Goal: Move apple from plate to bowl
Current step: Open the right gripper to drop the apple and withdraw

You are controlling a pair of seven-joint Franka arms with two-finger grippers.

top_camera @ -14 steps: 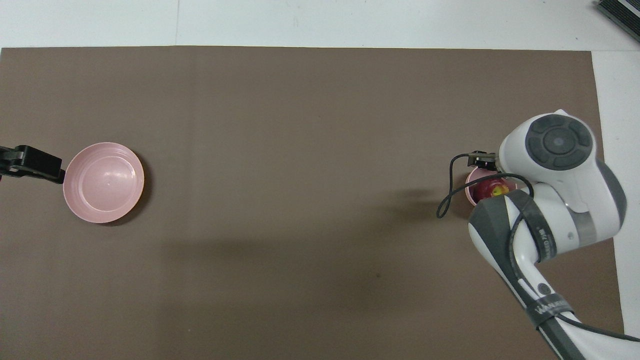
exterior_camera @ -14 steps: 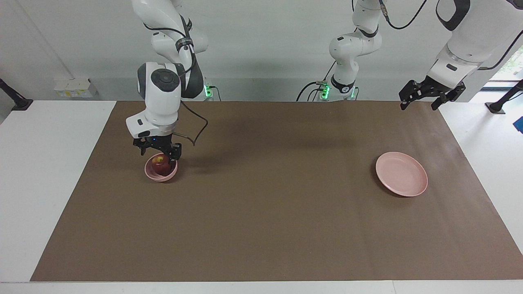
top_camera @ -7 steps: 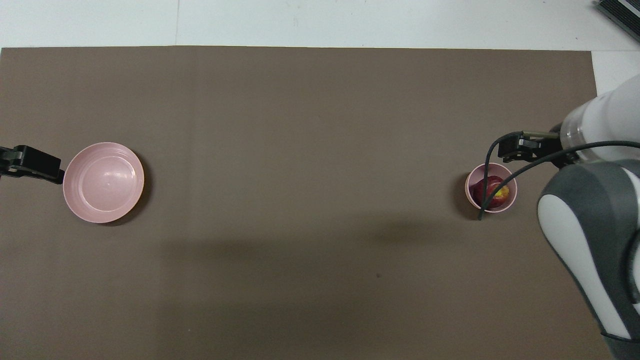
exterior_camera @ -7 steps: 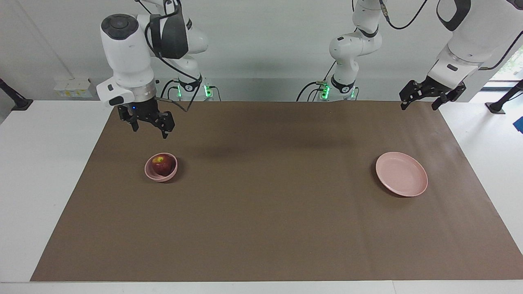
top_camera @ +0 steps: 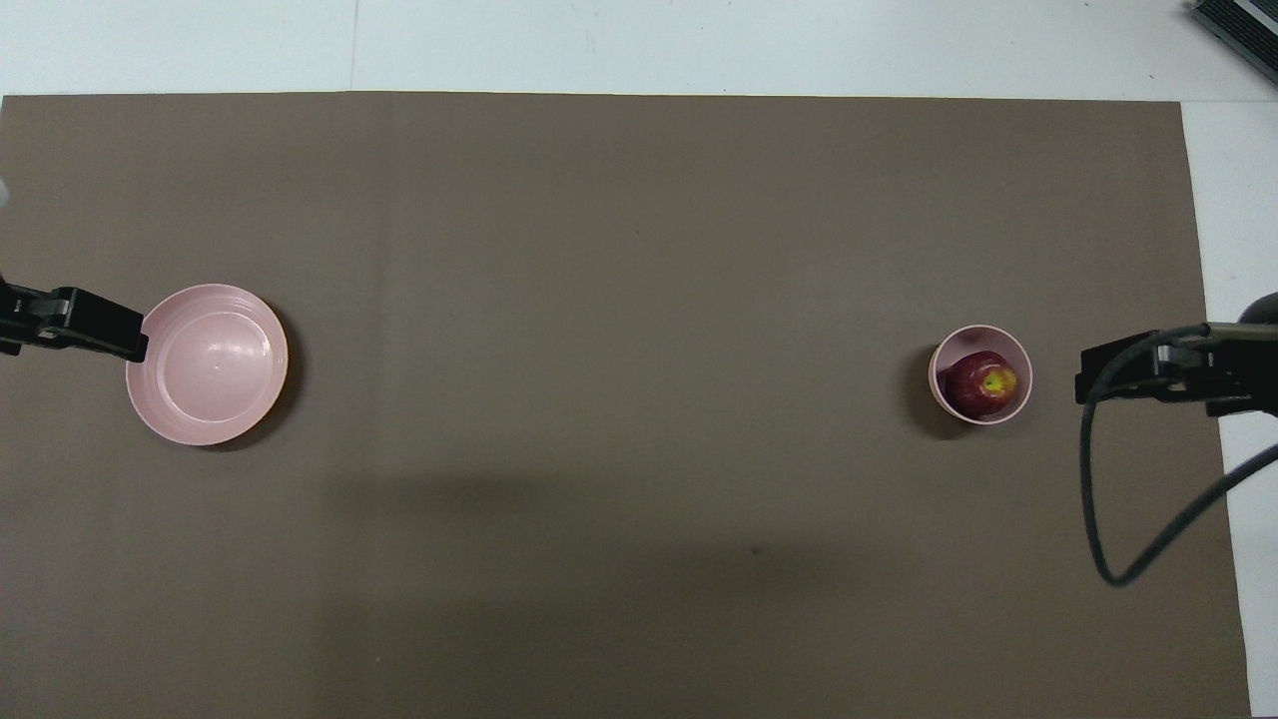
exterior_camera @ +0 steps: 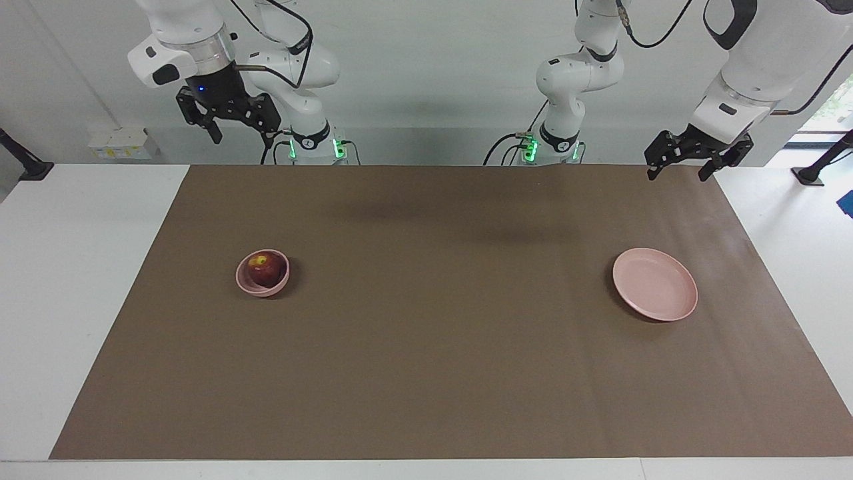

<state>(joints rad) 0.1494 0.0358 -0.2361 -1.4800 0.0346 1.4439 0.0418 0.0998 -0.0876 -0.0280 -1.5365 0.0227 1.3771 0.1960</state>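
Note:
The dark red apple (exterior_camera: 263, 269) with a yellowish patch sits in the small deep pink bowl (exterior_camera: 245, 285) toward the right arm's end of the table; it also shows in the overhead view (top_camera: 982, 385) inside the bowl (top_camera: 973, 338). The wide flat pink plate (exterior_camera: 655, 293) (top_camera: 207, 364) lies bare toward the left arm's end. My right gripper (exterior_camera: 241, 130) is open and empty, raised high over the bowl's end of the table, apart from the bowl. My left gripper (exterior_camera: 676, 173) is open and empty, waiting in the air over the mat's side near the plate.
A brown mat (exterior_camera: 440, 347) covers most of the white table (exterior_camera: 80, 267). A black cable (top_camera: 1098, 519) hangs from the right wrist. Small white boxes (exterior_camera: 123, 143) stand at the table's edge by the right arm.
My right gripper was already open above the apple in the bowl and rose high. The apple stayed in the bowl. The left arm barely moved.

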